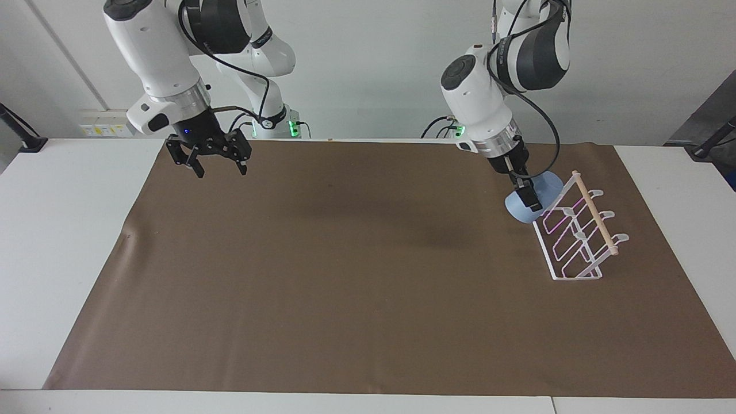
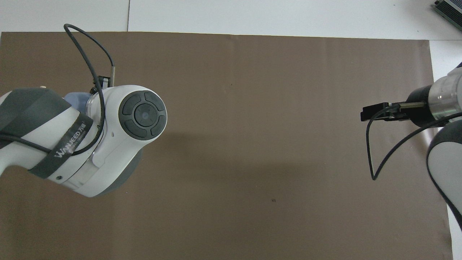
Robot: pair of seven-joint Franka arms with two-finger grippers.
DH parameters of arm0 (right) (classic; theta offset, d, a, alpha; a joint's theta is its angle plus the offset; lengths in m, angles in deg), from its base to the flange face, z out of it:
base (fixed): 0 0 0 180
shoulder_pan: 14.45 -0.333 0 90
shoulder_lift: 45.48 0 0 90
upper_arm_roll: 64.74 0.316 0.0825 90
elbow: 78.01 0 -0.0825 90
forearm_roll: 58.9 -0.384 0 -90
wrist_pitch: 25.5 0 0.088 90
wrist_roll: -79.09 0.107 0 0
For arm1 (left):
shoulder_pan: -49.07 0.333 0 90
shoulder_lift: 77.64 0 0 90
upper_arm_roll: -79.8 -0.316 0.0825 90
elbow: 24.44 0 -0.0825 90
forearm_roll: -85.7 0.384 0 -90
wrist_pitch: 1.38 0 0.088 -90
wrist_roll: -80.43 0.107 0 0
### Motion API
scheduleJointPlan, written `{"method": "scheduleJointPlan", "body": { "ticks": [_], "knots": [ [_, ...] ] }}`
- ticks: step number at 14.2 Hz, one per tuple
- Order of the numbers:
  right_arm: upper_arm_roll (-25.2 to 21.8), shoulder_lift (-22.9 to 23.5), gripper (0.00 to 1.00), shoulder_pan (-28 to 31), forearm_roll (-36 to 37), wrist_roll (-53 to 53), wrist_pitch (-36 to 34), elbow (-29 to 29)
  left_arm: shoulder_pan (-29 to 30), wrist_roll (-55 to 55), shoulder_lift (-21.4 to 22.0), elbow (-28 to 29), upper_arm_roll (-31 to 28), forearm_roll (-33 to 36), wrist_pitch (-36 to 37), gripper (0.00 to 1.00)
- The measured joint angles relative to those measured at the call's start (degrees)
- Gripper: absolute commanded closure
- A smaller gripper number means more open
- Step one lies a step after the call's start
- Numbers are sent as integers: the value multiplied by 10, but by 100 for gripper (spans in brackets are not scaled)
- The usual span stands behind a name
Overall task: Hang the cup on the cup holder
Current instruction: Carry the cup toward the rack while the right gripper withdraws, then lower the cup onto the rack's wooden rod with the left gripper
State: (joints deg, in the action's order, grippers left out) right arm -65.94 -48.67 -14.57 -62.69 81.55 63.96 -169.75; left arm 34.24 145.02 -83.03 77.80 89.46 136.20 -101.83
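Facing view: left gripper [image 1: 528, 196] clamped on the cup [image 1: 535, 199], carried in the air, tilted, wide mouth turned down and away from the rack [image 1: 578, 230], rounded base up and toward it. Rack just beside the cup, toward the left arm's end of the table from the fingers; the prong nearest the robots closest to the cup, contact impossible to judge. Cup's long axis slanted about along the prongs' slope. Wooden dowel [image 1: 595, 213] running along the rack's top, crosswise to the cup's path. Judged next: slide the open mouth over that nearest prong, so mouth and prong tip must line up. Right gripper [image 1: 217, 160] waiting over the corner of the brown mat [image 1: 345, 276] by its own base, fingers apart, holding nothing, well apart from cup and rack.

Overhead view: left arm's body covering much of the left side; only a sliver of cup [image 2: 76, 98] showing at its edge, rack hidden underneath. Left fingers not visible here. Right gripper [image 2: 373, 111] side-on over the mat's edge, spread unreadable from this angle.
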Motion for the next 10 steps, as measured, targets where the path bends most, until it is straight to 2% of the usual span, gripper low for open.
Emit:
{"method": "scheduleJointPlan", "body": {
  "ticks": [3,6,10],
  "knots": [
    [2,-1,0,3,10,0,-11,1,-1,2,1,19,7,54,-6,100],
    [6,-1,0,1,26,0,-14,0,13,2,10,64,4,118,-80,100],
    [14,-1,0,-7,54,4,-13,-1,79,2,21,115,0,140,-182,100]
  ]
}}
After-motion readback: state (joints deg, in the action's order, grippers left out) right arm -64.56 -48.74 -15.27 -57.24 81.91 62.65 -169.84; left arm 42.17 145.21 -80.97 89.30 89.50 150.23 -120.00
